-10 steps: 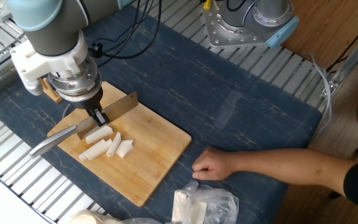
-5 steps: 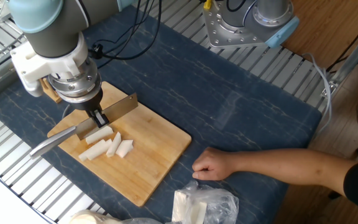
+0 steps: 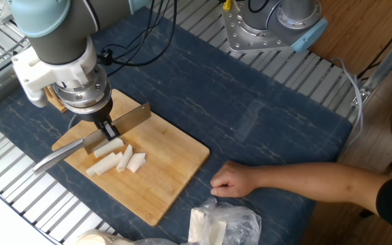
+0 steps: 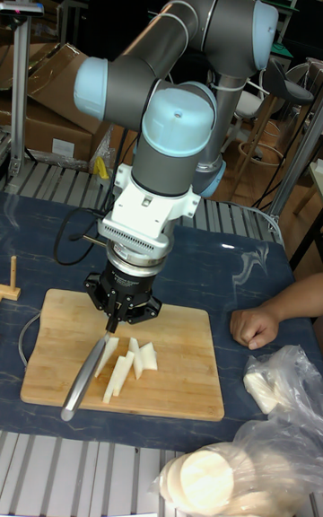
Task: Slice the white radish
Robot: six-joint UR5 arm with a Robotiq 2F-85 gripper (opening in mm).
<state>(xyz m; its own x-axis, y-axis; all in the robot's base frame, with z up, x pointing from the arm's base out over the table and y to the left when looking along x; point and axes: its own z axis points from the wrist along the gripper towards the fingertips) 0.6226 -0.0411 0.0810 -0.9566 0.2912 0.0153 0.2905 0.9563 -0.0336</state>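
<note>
Several pale sticks and wedges of the white radish (image 3: 117, 158) (image 4: 126, 364) lie in a loose cluster near the middle of the wooden cutting board (image 3: 175, 163) (image 4: 179, 373), some of them touching one another. The claw (image 3: 107, 128) (image 4: 111, 324) hangs over the board's far-left part, clenched on a knife (image 3: 90, 139) (image 4: 82, 380); its dark fingers pinch the blade near the middle of its length. In the fixed view the knife's flat steel blade runs up and right from the claw, while its rounded metal handle reaches down and left past the board's left edge. The radish piece nearest the claw sits just beside the knife; whether they touch cannot be told.

The board is a light, grained rectangle with rounded corners, resting on a dark blue, faintly marbled mat (image 3: 250, 116) that covers the ridged metal worktop (image 3: 19, 197). The arm is smooth grey with light blue joint caps and a white wrist block.

To the right of the board, a person's hand (image 3: 231, 181) (image 4: 256, 327) rests on the mat in a loose fist. Near the board's front corner lies a crinkled clear plastic bag (image 3: 226, 226) (image 4: 269, 427) holding more white pieces, including round discs in the tall fixed view.
</note>
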